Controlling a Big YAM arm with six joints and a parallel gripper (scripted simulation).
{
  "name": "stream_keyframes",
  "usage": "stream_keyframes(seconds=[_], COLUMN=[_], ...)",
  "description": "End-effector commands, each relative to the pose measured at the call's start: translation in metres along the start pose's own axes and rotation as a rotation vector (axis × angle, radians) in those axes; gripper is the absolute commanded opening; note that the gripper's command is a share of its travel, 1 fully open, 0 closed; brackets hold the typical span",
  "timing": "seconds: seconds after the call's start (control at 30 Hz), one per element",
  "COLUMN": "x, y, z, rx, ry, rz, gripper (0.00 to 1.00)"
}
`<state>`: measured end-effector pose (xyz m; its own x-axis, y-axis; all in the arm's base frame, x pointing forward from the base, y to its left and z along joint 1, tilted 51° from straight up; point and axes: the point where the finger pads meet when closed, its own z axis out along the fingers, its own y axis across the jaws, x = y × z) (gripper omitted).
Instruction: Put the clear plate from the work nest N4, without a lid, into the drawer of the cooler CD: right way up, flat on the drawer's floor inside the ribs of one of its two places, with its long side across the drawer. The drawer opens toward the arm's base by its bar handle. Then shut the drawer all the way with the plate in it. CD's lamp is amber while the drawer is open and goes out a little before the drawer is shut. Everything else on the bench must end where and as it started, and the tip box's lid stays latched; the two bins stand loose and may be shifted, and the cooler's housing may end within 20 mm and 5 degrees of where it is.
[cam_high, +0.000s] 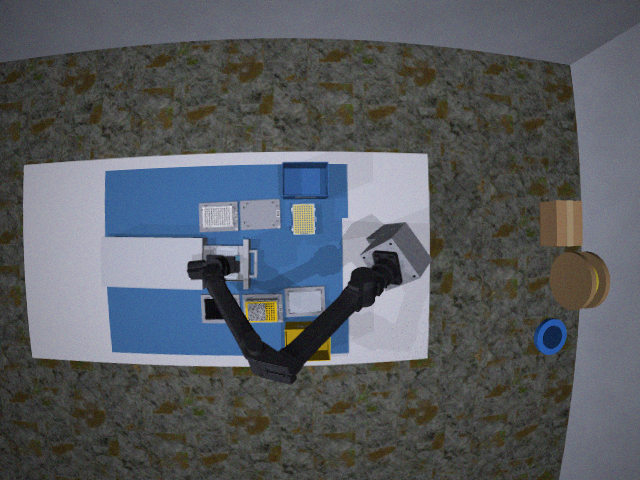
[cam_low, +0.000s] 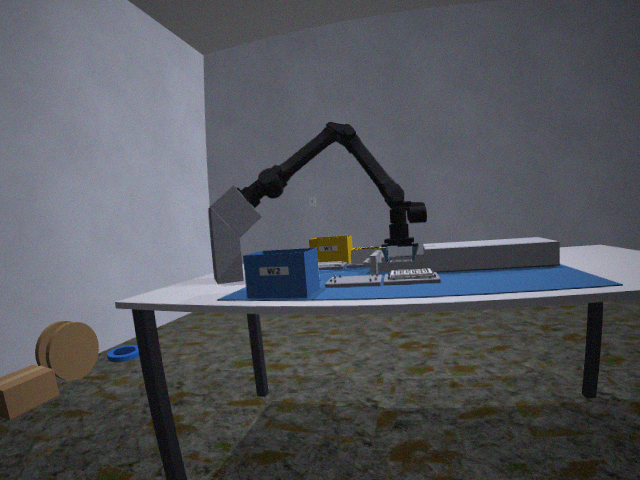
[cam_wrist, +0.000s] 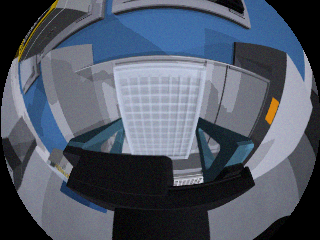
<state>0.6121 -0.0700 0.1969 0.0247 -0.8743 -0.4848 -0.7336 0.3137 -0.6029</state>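
Observation:
The clear plate (cam_wrist: 160, 110), with its fine grid of wells and no lid, sits right way up between my teal fingers. My gripper (cam_wrist: 160, 121) (cam_high: 231, 263) is shut on its two long edges. It holds the plate low inside the open drawer of the grey cooler CD (cam_high: 149, 262). I cannot tell whether the plate touches the drawer floor. The bar handle (cam_high: 253, 263) faces the arm's base. The amber lamp (cam_wrist: 272, 111) is lit. From the side, the gripper (cam_low: 399, 249) points straight down at the cooler's (cam_low: 491, 253) front end.
A white plate (cam_high: 218, 216), an empty grey nest and a yellow tip box (cam_high: 303, 218) lie beyond the drawer. A black plate (cam_high: 214, 308), a yellow plate (cam_high: 262, 310) and a nest (cam_high: 304, 301) lie on the near side. The blue bin (cam_high: 305, 179) and yellow bin stand at the mat's edges.

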Motion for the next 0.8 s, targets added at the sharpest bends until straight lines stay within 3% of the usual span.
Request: stream_keyframes(seconds=[0.0,0.77], x=[-0.0142,-0.0159], y=[-0.0217,-0.0228], z=[0.0010,-0.0006], rx=[0.038,0.041], ry=[-0.009,-0.010], rz=[-0.026,-0.028], gripper=[0.00,0.00])
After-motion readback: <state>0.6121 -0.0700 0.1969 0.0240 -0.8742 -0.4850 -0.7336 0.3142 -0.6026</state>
